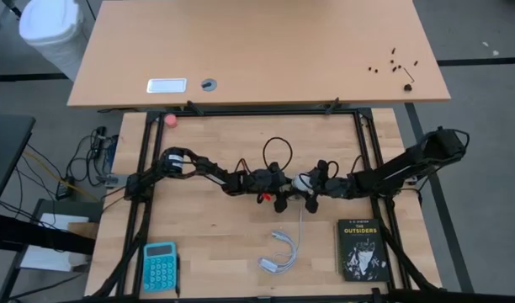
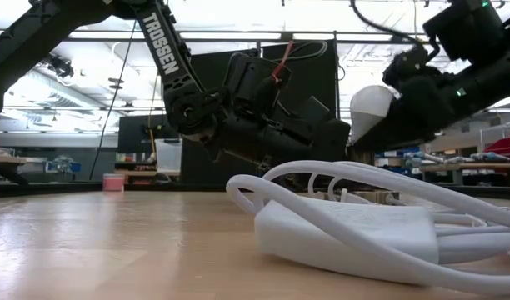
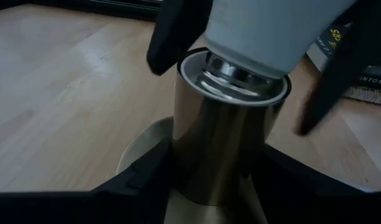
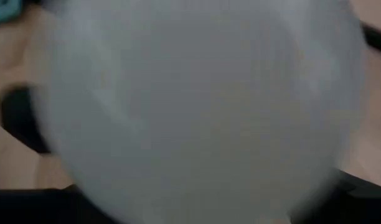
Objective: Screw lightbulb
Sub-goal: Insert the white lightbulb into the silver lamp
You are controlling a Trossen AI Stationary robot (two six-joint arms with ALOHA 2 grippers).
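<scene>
**A:** Pale wooden surface [image 1: 215, 244], with a second one beyond it. How far along is the bulb job?

**B:** Well into it, I'd judge. The lightbulb [image 3: 265, 31] stands over the brass-coloured socket [image 3: 221, 130], its metal thread already partly down inside the socket's rim. Some thread shows above the rim in the left wrist view, so it isn't seated; more turns are left.

**A:** Who holds what?

**B:** The left end effector [image 3: 209, 186] is clamped around the socket's body, steadying it. The right end effector [image 2: 388, 108] sits on the far side of the socket from the left one, its dark fingers [image 3: 178, 31] flanking the bulb's globe. I can't tell whether they press on the glass or stand just off it.

**A:** Counts?

**B:** One lightbulb, one socket, two arms meeting at the socket. Nearer the front edge than the socket: one coiled white cable with its adapter [image 1: 278, 255], one black book [image 1: 361, 249] off to the socket's right, one teal calculator [image 1: 160, 265] off to its left. One small pink ball [image 1: 171, 120] lies behind the socket, towards the left arm's base.
</scene>
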